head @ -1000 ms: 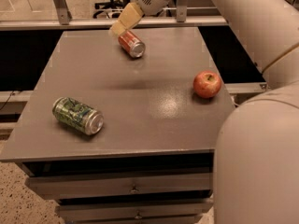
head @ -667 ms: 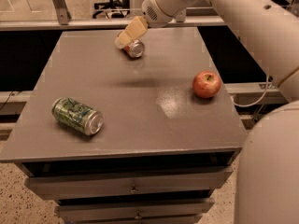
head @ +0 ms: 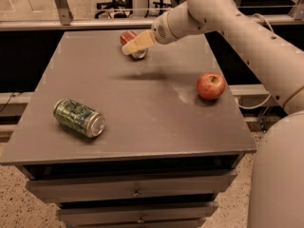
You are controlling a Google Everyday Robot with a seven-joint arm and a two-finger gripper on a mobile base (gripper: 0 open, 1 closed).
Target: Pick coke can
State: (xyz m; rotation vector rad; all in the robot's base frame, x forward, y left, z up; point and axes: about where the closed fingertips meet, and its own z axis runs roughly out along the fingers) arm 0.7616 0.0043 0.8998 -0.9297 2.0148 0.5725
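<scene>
The coke can point(head: 127, 36) lies on its side at the far middle of the grey table point(head: 142, 103), red with a silver end facing me. My gripper point(head: 135, 44) has tan pads on a white arm that reaches in from the right. It is still above the table and covers most of the can's body. I cannot tell whether it touches the can.
A green patterned can point(head: 79, 118) lies on its side at the front left. A red apple point(head: 211, 85) sits near the right edge. My white arm point(head: 247, 27) spans the back right. Drawers are below the tabletop, and a rail and office chairs are behind it.
My gripper has come down toward the coke can but is still above the table. The arm has swung lower. The can, the apple and the green can have stayed put.
</scene>
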